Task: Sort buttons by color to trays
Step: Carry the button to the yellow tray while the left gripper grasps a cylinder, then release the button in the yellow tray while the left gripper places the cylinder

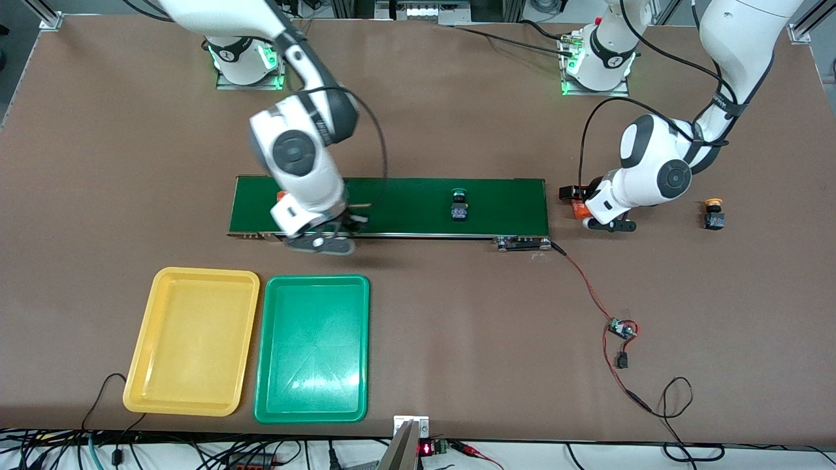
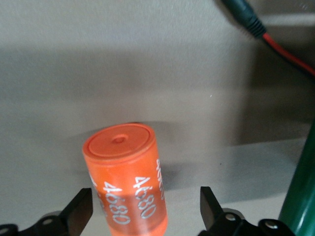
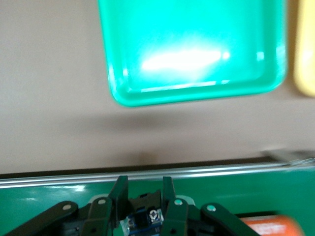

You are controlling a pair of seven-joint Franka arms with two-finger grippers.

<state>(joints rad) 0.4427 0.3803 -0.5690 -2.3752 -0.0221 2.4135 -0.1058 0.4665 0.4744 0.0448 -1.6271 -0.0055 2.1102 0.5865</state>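
Note:
My right gripper is low over the dark-green conveyor belt, at the right arm's end of it. It is shut on a button by its black body; the cap's colour is hidden. A green-capped button stands on the belt farther along. A yellow-capped button stands on the table at the left arm's end. My left gripper is down at the table just off the belt's end, open, its fingers apart on either side of an orange "4680" cylinder. The yellow tray and green tray lie side by side, nearer the front camera.
Another orange cylinder lies on the belt beside my right gripper. A red-and-black cable runs from the belt's end to a small circuit board. The belt's motor bracket juts out at that end.

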